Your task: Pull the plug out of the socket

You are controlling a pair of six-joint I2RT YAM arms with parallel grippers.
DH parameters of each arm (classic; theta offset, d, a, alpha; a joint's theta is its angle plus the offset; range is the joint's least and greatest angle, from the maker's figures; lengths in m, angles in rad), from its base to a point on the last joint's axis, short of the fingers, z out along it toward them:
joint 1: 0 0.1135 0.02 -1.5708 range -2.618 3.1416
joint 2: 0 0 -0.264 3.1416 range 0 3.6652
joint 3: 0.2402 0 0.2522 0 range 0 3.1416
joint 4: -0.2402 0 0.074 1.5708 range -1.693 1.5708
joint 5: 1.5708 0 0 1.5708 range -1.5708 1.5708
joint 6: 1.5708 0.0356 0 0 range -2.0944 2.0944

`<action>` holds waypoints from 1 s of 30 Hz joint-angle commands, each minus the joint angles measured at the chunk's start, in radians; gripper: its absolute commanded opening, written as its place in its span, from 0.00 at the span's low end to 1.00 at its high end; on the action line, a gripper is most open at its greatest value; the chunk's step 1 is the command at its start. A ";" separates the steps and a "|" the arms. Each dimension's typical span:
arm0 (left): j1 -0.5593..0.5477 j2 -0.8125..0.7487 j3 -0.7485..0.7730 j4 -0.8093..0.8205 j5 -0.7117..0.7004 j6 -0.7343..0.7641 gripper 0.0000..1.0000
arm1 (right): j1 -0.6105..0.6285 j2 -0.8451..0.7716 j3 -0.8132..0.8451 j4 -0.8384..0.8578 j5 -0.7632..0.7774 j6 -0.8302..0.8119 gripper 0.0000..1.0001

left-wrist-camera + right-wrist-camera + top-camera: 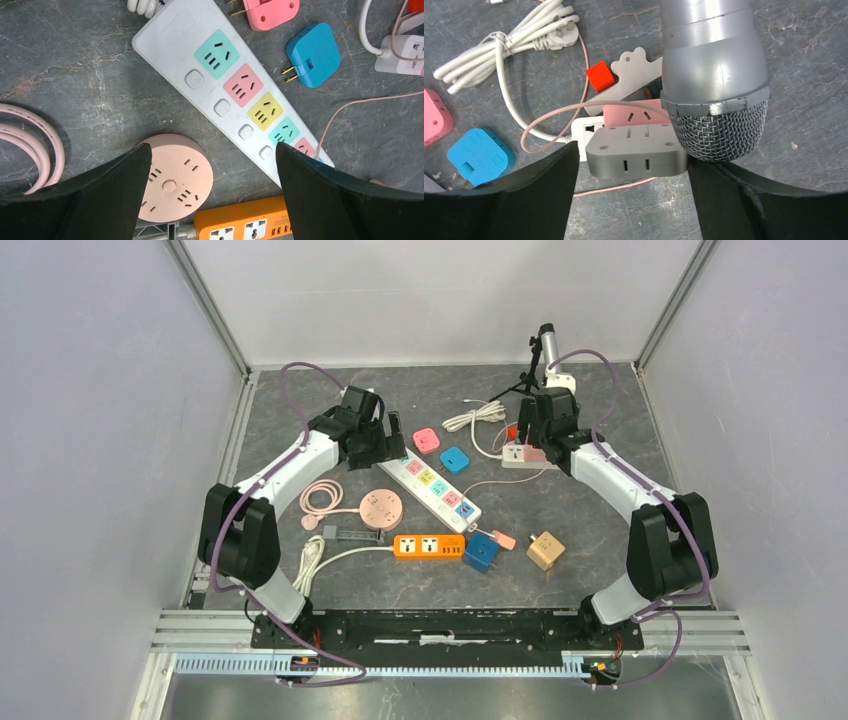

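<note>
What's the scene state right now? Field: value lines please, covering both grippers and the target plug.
left gripper: open, empty, above the long white power strip
right gripper: open, jaws on either side of the gray adapter; contact unclear
gray adapter: appears seated on the small white socket block, next to a pink plug
obstruction: microphone close to the adapter's right side in the right wrist view
task state: plug not yet pulled off
</note>
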State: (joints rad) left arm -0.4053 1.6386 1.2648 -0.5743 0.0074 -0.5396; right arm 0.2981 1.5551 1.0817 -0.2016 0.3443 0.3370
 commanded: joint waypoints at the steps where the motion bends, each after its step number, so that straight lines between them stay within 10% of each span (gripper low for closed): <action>1: 0.008 -0.021 0.009 0.015 0.022 -0.014 1.00 | -0.004 0.003 -0.009 0.040 -0.030 0.001 0.73; 12: 0.008 -0.030 0.015 0.022 0.046 -0.019 1.00 | -0.003 -0.064 -0.068 0.062 -0.199 -0.083 0.54; 30: -0.051 -0.042 -0.055 0.277 0.338 -0.105 0.97 | 0.041 -0.086 -0.072 -0.041 -0.514 -0.153 0.55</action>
State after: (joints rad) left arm -0.4107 1.6230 1.2198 -0.4335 0.2417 -0.5648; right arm 0.3119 1.4715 0.9974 -0.1944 -0.0620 0.2058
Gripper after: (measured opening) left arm 0.981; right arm 0.702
